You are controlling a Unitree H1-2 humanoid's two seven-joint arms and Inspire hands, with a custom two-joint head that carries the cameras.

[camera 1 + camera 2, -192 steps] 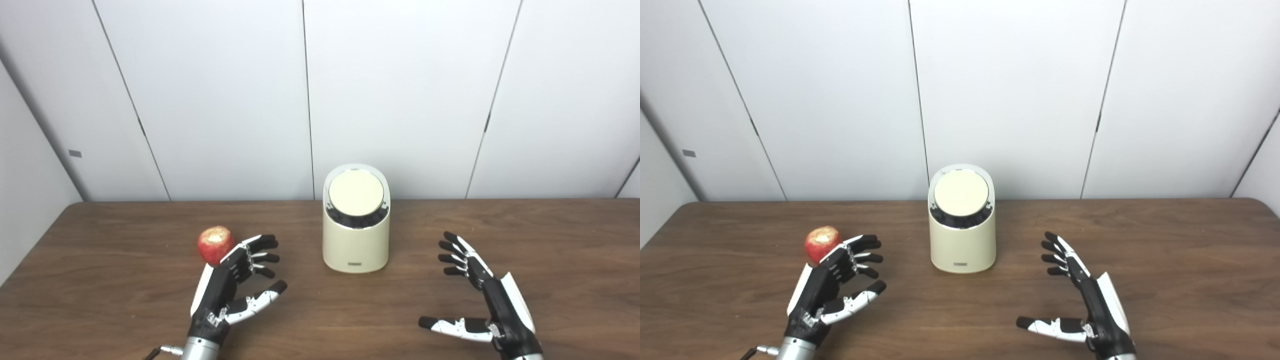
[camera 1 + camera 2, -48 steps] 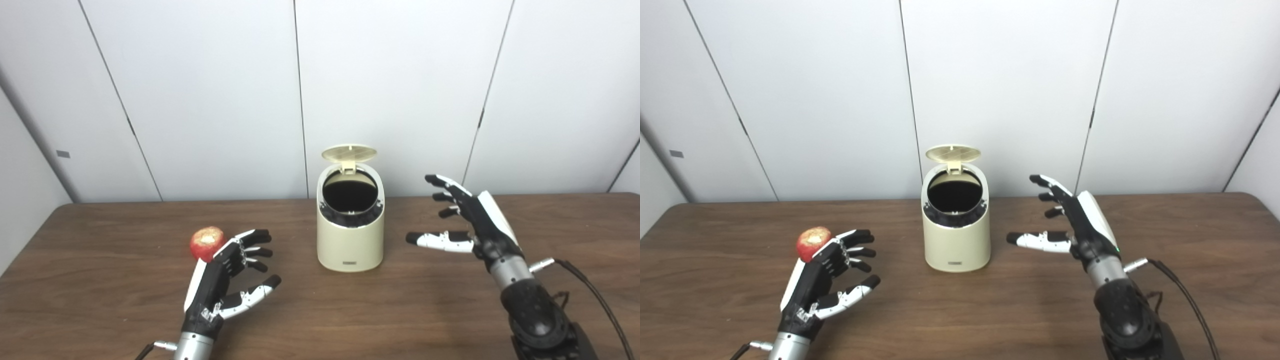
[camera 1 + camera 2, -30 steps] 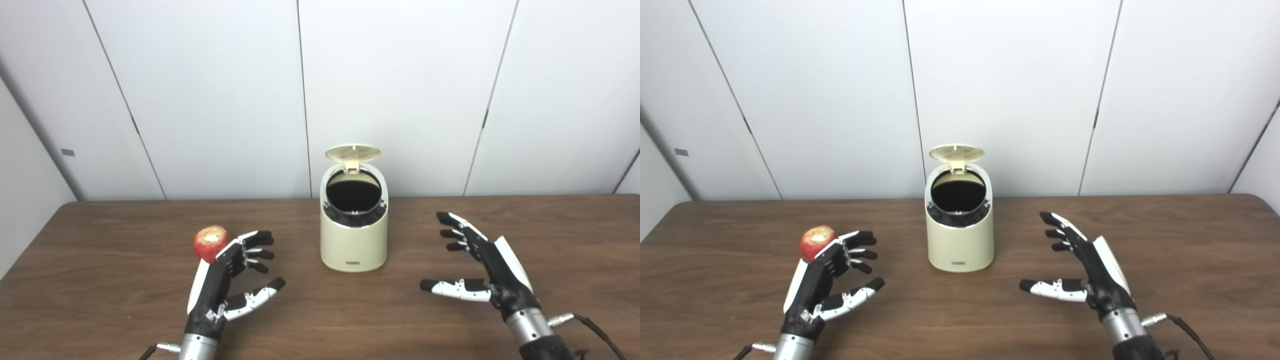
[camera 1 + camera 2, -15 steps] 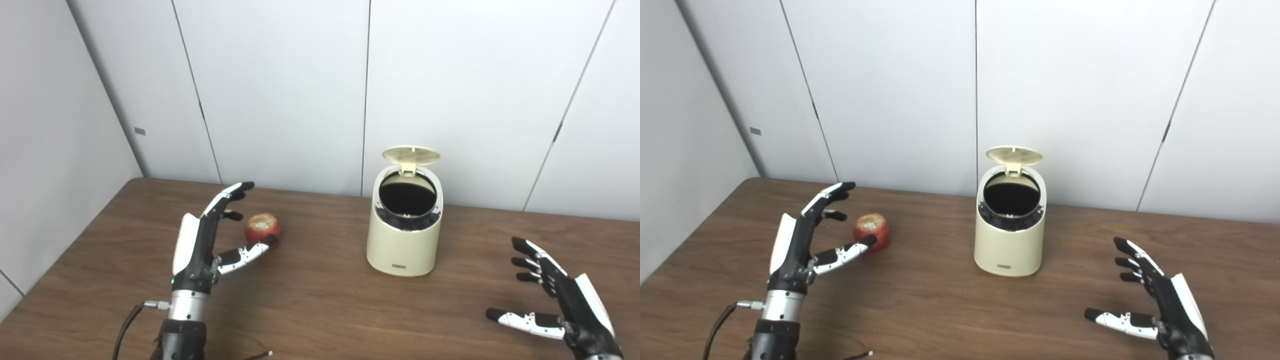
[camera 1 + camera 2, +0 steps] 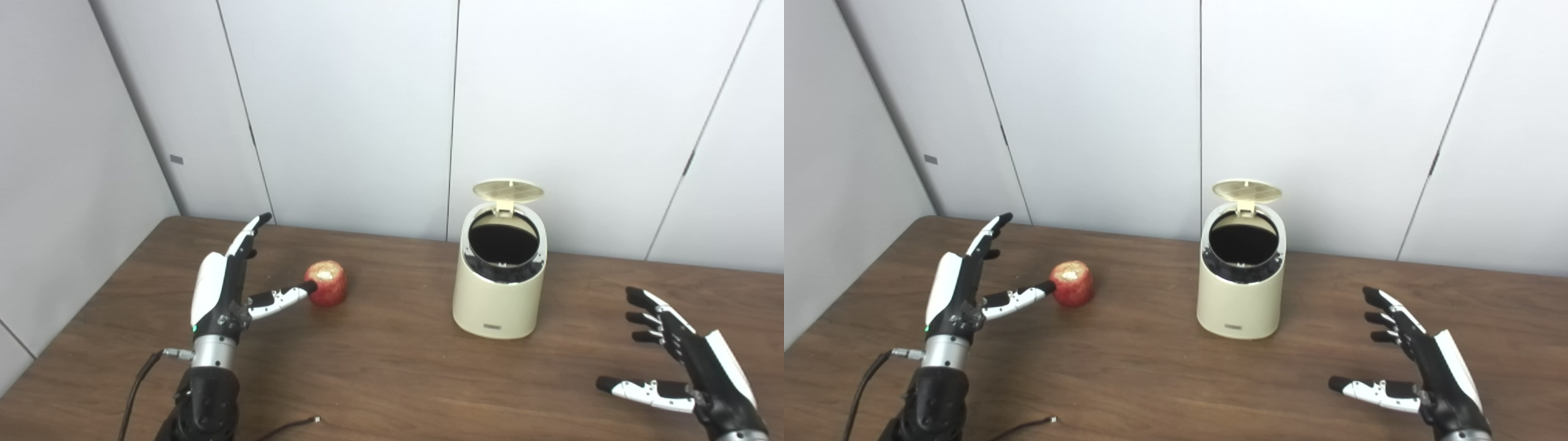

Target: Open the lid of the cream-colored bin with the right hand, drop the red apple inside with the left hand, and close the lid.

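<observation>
Currently the left hand (image 5: 223, 288) is spread wide, fingers pointing up and away, thumb stretched toward the red apple (image 5: 326, 283). Thumb tip appears to touch the apple's near side, though contact is hard to confirm from either head view. Nothing is gripped. The apple sits on the wooden table (image 5: 380, 380), left of the cream-colored bin (image 5: 499, 288) and well apart from it.

The bin lid (image 5: 508, 190) stands tipped up at the back, its dark mouth exposed, so the opening step reads as done. Step in hand: the grasp on the apple. Next move likely calls for the fingers to curl over the far side while the thumb closes from the near side.

The right hand (image 5: 1421, 367) is spread and empty, low at the right, clear of the bin.

Open tabletop lies between apple and bin. A loose cable end (image 5: 294, 424) lies near the front edge, beside the left arm.
</observation>
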